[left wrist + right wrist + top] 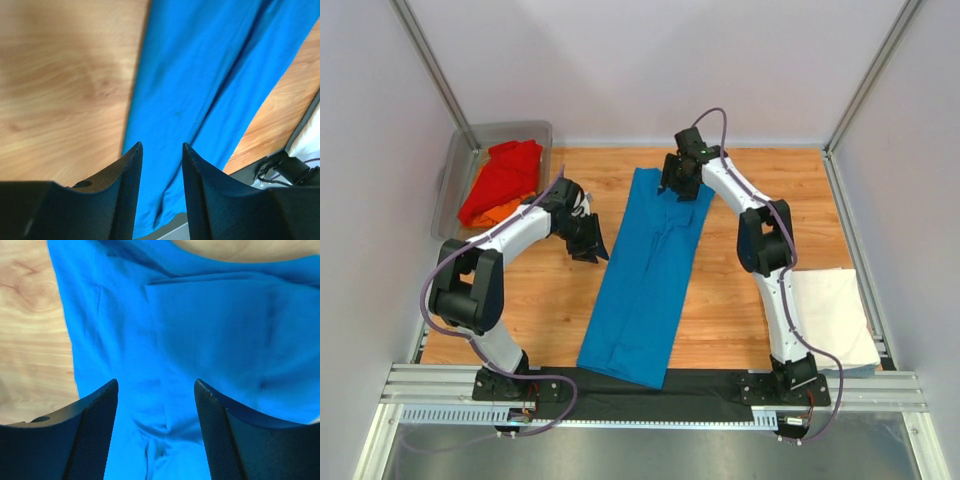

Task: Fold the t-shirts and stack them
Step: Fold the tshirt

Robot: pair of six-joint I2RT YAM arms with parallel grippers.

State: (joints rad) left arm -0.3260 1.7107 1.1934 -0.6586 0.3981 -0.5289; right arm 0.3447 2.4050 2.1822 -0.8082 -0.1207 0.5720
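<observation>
A bright blue t-shirt point(650, 270) lies folded into a long strip down the middle of the wooden table, its near end on the black strip. My left gripper point(588, 240) hovers just left of the strip's upper half, open, nothing between its fingers; in the left wrist view the blue t-shirt point(200, 85) lies beyond the gripper point(161, 147). My right gripper point(678, 185) hangs over the strip's far end, open; in the right wrist view the blue cloth point(190, 330) fills the frame under the empty gripper point(156, 384). A folded white t-shirt point(832, 318) lies at the right. Red point(505, 178) and orange point(498, 212) t-shirts sit in the tub.
The grey see-through tub point(460, 160) stands at the back left corner. Pale walls close in the table on three sides. A black strip point(710, 384) and metal rail run along the near edge between the arm bases.
</observation>
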